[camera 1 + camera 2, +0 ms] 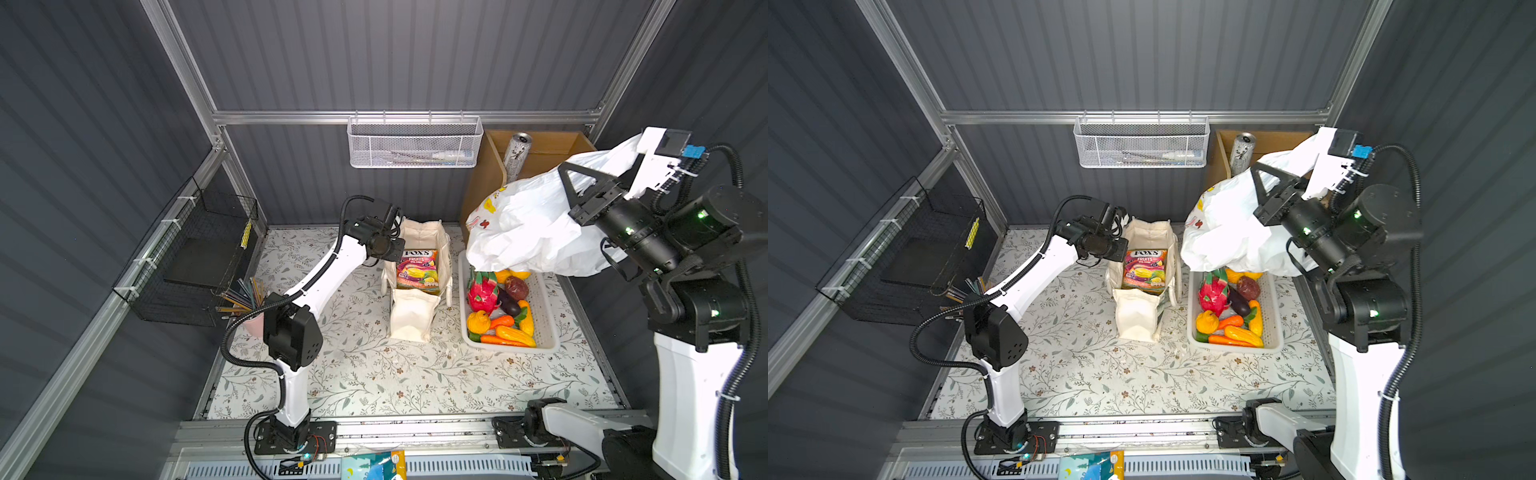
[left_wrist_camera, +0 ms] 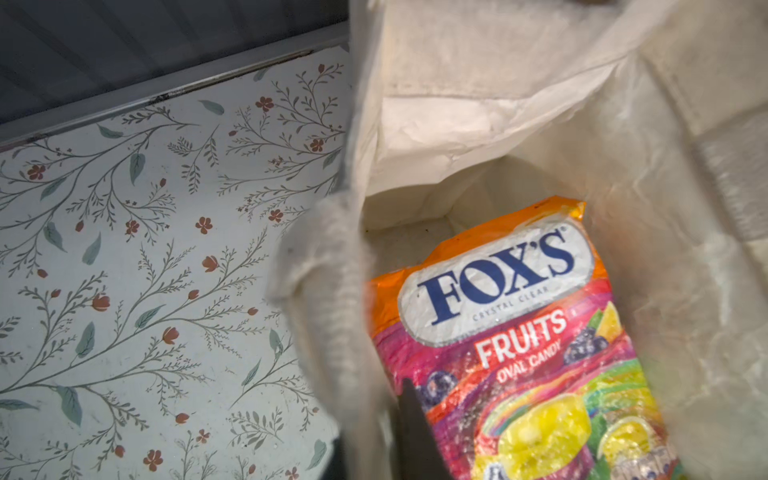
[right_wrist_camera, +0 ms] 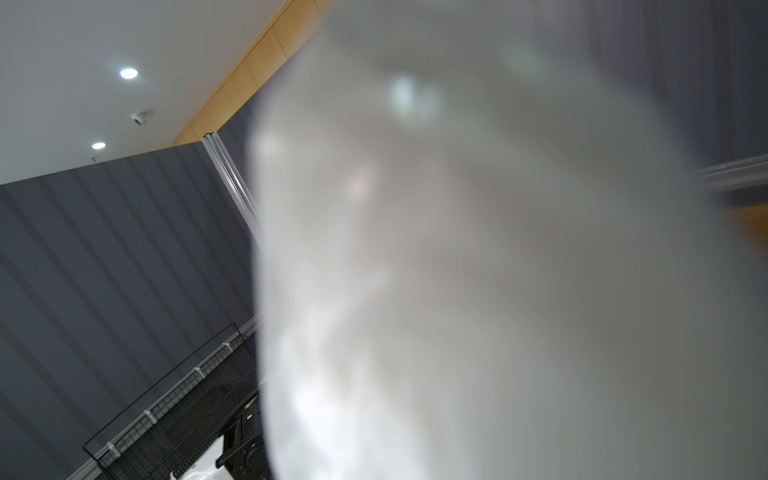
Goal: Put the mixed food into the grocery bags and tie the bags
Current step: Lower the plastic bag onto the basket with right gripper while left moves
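the job looks barely begun. only the fox's candy packet [image 1: 417, 270] lies inside the canvas tote [image 1: 413, 318], which stands open on the counter [image 1: 374, 374]. the left gripper [image 1: 394, 245] is at the tote's rim, its fingers [image 2: 409, 419] pressed together on the cloth edge. the right gripper [image 1: 573, 180] holds the white plastic bag [image 1: 528, 224] aloft above the slotted basket [image 1: 548, 336], pinching it, fingers buried in the film. the toy fruit [image 1: 482, 291] lies in the basket and a silver can [image 1: 517, 158] stands in the wooden box [image 1: 557, 143]. nothing is tied yet.

One canvas tote [image 1: 411, 320], one plastic bag [image 1: 528, 224], one candy packet [image 1: 417, 270], one silver can [image 1: 515, 160], one eggplant [image 1: 509, 305]
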`<control>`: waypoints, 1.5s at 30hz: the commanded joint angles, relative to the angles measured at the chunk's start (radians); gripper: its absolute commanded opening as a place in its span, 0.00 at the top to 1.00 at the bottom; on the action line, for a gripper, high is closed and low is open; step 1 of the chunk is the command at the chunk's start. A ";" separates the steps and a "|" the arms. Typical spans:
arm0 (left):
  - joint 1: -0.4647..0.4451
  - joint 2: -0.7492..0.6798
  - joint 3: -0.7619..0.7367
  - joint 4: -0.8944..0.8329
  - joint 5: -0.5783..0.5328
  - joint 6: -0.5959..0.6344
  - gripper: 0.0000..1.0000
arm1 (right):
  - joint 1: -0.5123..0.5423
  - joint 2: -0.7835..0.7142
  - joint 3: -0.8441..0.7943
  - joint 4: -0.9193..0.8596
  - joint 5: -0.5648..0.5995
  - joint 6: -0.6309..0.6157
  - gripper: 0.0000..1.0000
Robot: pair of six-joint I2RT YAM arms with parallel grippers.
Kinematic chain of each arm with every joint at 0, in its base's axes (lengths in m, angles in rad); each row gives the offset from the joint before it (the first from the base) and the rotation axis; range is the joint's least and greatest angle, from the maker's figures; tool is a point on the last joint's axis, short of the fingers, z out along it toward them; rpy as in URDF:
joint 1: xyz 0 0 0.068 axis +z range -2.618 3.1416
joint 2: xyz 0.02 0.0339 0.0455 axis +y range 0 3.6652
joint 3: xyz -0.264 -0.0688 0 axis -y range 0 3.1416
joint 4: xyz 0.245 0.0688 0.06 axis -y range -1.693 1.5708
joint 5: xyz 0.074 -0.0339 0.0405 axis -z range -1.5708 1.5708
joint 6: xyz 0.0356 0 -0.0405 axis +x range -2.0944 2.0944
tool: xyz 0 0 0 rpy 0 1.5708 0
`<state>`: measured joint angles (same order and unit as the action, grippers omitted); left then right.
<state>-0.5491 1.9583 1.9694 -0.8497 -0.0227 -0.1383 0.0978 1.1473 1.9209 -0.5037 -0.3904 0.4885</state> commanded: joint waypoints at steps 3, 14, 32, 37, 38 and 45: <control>0.136 -0.066 0.035 -0.010 -0.012 0.043 1.00 | -0.003 -0.016 -0.047 0.004 -0.047 0.047 1.00; 0.381 -0.001 0.210 -0.083 -0.072 0.124 1.00 | 0.029 -0.049 -0.205 0.101 -0.143 0.169 1.00; 0.509 -0.080 0.155 0.074 0.176 0.020 0.16 | 0.351 0.098 -0.225 0.042 0.005 0.032 1.00; 0.508 -0.172 0.126 0.118 0.264 -0.029 0.10 | 0.399 0.145 -0.205 0.039 0.022 0.018 1.00; 0.505 -0.186 0.119 0.127 0.277 -0.036 0.09 | 0.407 0.154 -0.202 0.038 0.025 0.017 1.00; 0.452 -0.291 0.036 0.161 0.332 -0.064 0.07 | 0.465 0.230 -0.176 0.028 0.031 -0.003 1.00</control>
<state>-0.0673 1.6901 2.0464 -0.6991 0.2550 -0.1780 0.5453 1.3590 1.7119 -0.4728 -0.3691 0.5125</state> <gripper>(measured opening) 0.926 0.049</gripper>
